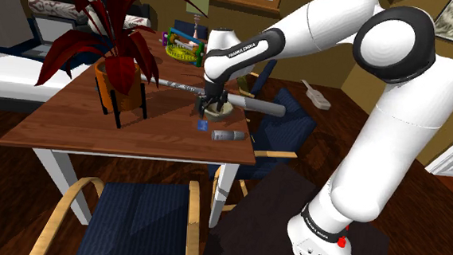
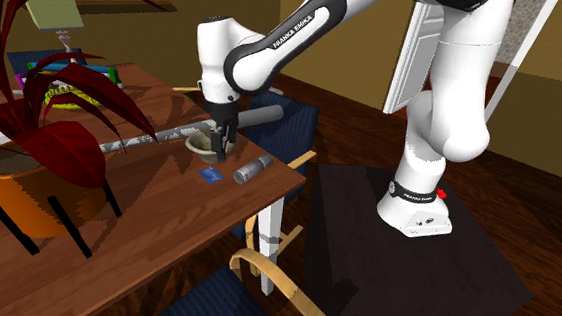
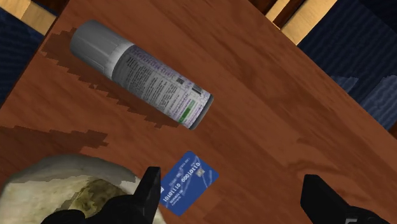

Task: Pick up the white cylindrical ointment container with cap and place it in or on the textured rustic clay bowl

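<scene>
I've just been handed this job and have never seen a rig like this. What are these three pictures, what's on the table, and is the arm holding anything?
The machine is one white robot arm on a dark box stand, and it ends in a black two-finger tool. The shoulder view looks down over the brown wooden table from beside the stand. The second exterior view shows the same table from another side. The wrist view looks along the tool from the hand itself.

On the table are a grey cylindrical container with a printed label, lying on its side, a small blue card and a rough pale bowl. A red-leaved plant in an orange pot stands farther off.

The tool hangs by the bowl's rim with its fingers apart, holding nothing.
</scene>
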Motion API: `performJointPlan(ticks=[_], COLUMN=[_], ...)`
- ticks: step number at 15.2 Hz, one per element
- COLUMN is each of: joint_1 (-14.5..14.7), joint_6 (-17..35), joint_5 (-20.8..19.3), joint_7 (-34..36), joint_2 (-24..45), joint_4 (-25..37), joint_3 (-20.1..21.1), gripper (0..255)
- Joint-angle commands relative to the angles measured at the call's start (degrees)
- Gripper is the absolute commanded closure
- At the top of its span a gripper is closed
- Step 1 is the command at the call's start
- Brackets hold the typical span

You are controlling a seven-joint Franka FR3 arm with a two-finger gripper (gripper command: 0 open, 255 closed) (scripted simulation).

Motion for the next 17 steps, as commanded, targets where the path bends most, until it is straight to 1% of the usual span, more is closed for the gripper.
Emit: performJointPlan(ticks=[1,2,10,11,17], joint_1=[0.02,0.01,0.01,0.01,0.01], joint_6=[1.54,2.66,2.65,2.65,2.65], joint_5=[0.03,0.05,0.04,0.04,0.04], joint_7=[0.05,0.04,0.04,0.04,0.04], joint_2=[0.99,1.7,1.7,1.7,1.7], joint_4=[-0.52,-0.93,-0.93,-0.93,-0.93], joint_3=[0.03,0.02,0.02,0.02,0.02], gripper=[0,0,0,255,255])
